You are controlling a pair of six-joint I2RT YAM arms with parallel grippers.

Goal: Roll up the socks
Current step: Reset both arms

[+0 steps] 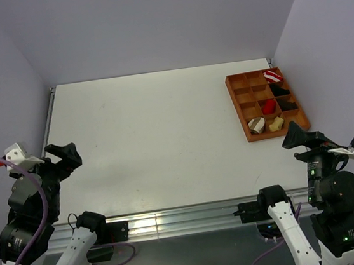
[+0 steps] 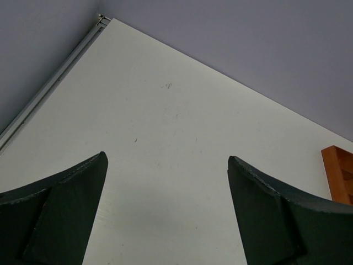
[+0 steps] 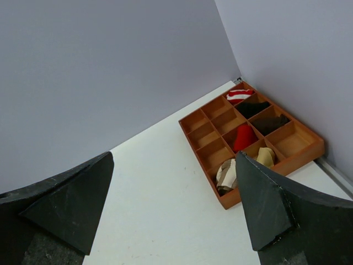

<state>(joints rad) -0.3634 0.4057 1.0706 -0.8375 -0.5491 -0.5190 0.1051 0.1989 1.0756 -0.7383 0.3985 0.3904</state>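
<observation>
The left arm (image 1: 28,200) is folded up over its base at the near left corner, its white lower link sloping down to the mount. Its black two-finger left gripper (image 1: 66,155) points forward and inward, raised above the surface; in the left wrist view (image 2: 166,165) the jaws stand wide apart, with dark wedge-shaped fingers (image 2: 66,204) at either side of the frame. The right arm (image 1: 331,186) mirrors it at the near right corner, folded over its base. The black right gripper (image 1: 296,135) points forward and inward, jaws spread just as wide in the right wrist view (image 3: 174,160).
</observation>
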